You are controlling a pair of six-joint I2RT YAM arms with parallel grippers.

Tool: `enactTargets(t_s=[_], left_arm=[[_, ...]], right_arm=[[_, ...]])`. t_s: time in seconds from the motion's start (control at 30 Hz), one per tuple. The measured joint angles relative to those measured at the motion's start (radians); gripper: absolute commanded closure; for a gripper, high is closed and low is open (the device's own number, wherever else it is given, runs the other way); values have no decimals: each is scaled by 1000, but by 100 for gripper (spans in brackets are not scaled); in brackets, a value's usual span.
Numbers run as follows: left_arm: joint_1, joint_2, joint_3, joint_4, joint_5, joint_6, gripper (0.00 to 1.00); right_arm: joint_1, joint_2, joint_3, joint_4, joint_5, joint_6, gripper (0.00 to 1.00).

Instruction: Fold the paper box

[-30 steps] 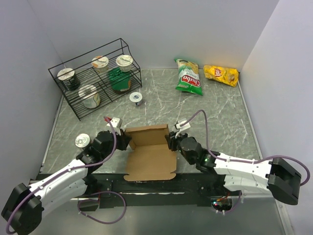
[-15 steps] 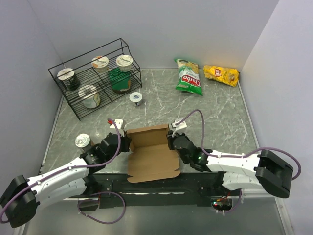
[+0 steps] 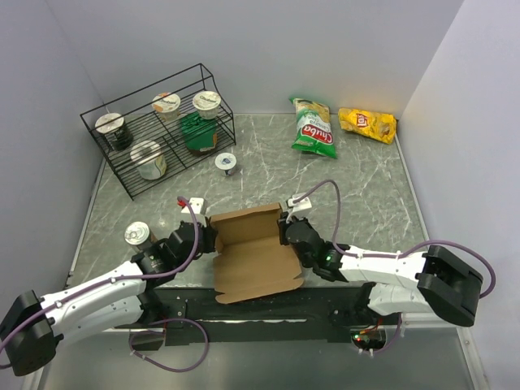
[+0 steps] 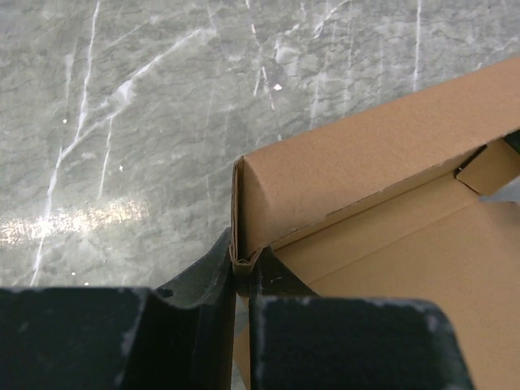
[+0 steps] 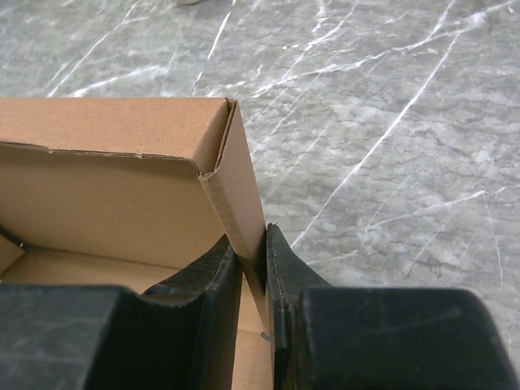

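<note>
The paper box (image 3: 253, 258) lies between the two grippers, its back wall raised and its floor held up off the table (image 3: 366, 195). The left gripper (image 4: 242, 272) is almost closed, pinching the cardboard at the box's left back corner. Only a thin folded edge shows between its fingers (image 4: 207, 272), and whatever lies lower is hidden beneath them. The right gripper (image 5: 253, 264) is clamped on the right side wall, one finger on each face, with the right back corner just ahead of it. From above, both sets of fingertips are covered by the wrists, so the grips cannot be read there. The box's front edge is cut off in both wrist views. A small tab (image 4: 487, 166) in the far inside corner is half hidden.
</note>
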Motion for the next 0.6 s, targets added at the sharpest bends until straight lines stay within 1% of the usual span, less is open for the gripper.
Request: enactTargets(t_s=[0.13, 0.27, 0.43, 0.6], left_arm=[[-5, 6, 7, 7, 8, 3, 99], [-20, 45, 27, 7, 3, 2, 99], [-51, 89, 64, -13, -33, -1, 99], [-70, 93, 87, -37, -60, -16, 99]], right_arm=[[-23, -3, 0, -8, -10, 19, 100], [-31, 10, 8, -40, 2, 44, 100], [-47, 48, 34, -80, 28, 93, 100], [-56, 51, 51, -113, 40, 136, 100]])
